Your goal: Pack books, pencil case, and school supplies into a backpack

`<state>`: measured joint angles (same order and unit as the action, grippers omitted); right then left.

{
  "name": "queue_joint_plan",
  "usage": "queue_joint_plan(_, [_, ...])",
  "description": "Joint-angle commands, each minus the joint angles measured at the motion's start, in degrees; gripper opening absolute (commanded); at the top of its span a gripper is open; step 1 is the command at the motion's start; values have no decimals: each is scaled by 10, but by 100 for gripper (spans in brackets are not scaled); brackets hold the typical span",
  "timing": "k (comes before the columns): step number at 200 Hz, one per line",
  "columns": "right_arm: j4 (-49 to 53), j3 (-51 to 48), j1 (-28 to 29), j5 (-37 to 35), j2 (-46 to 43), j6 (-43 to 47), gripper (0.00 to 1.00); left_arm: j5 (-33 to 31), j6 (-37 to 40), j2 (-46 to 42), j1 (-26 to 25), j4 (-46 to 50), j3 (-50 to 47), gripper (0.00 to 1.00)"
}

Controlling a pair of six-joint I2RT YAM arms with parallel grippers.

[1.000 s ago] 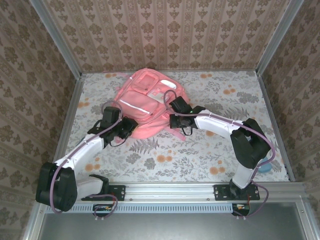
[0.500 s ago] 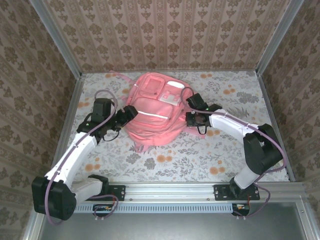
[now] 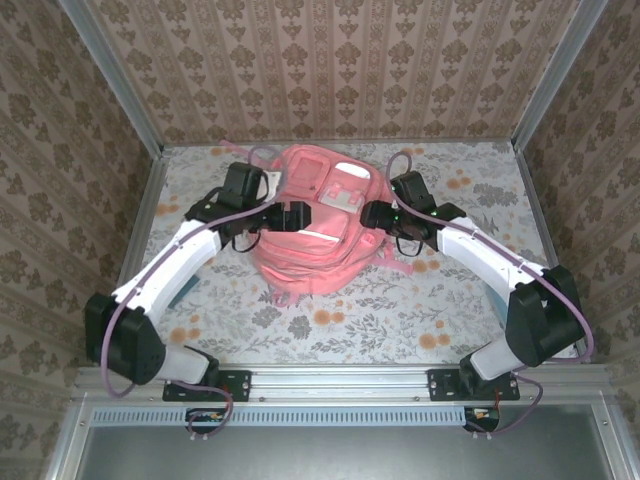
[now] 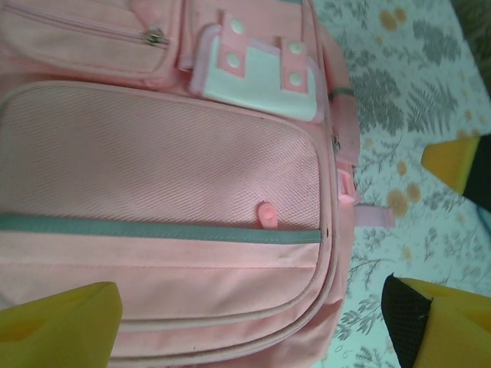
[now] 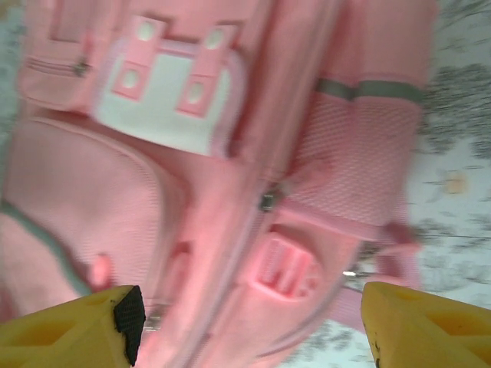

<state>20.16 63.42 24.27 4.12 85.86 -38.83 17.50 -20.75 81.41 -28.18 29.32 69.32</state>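
seeing the pink backpack (image 3: 310,255) lying flat on the floral table (image 3: 450,290), front pockets facing up. spotted the left gripper (image 3: 298,216) over the backpack's left side, jaws spread wide and gripping nothing, with yellow fingers (image 4: 61,322) near the grey stripe (image 4: 153,230). same deal with the right gripper (image 3: 368,213) at the backpack's right edge: wide apart, empty, just above the white snap flap (image 5: 161,100) and side mesh pocket (image 5: 360,146).

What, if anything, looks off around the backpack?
Nothing stands out. The backpack lies flat, front up, undamaged, one strap end trailing off its near left corner. Left gripper and right gripper hang open at its sides.
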Motion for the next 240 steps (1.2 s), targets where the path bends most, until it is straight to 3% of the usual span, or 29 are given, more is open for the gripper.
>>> queue_joint_plan(1, [-58,-36,6,80,-8,-78,76,-3,56,55,0,38,31,89])
queue_joint_plan(35, [-56,-60,6,84,1,-103,76,4,30,140,2,51,55,87])
queue_joint_plan(65, [-55,-55,2,119,39,-105,74,66,3,192,3,21,49,81])
queue_joint_plan(105, [-44,-6,-34,123,94,-59,69,185,-103,212,-4,-93,-5,76])
queue_joint_plan(124, [-40,4,-53,123,94,-46,69,205,-118,205,-16,-100,-1,75])
queue_joint_plan(133, [-40,2,-61,115,86,-37,69,198,-97,196,-22,-79,11,75])
queue_joint_plan(164, [-29,-3,-89,100,56,-15,74,25,43,168,-57,56,81,77])
queue_joint_plan(184, [-31,-16,-108,95,41,3,81,-61,110,156,-95,88,99,80])
queue_joint_plan(204, [-21,-21,-121,76,31,26,89,-115,165,153,-131,99,107,80])
queue_joint_plan(240, [-10,-22,-142,75,24,45,91,-177,234,175,-175,108,129,80])
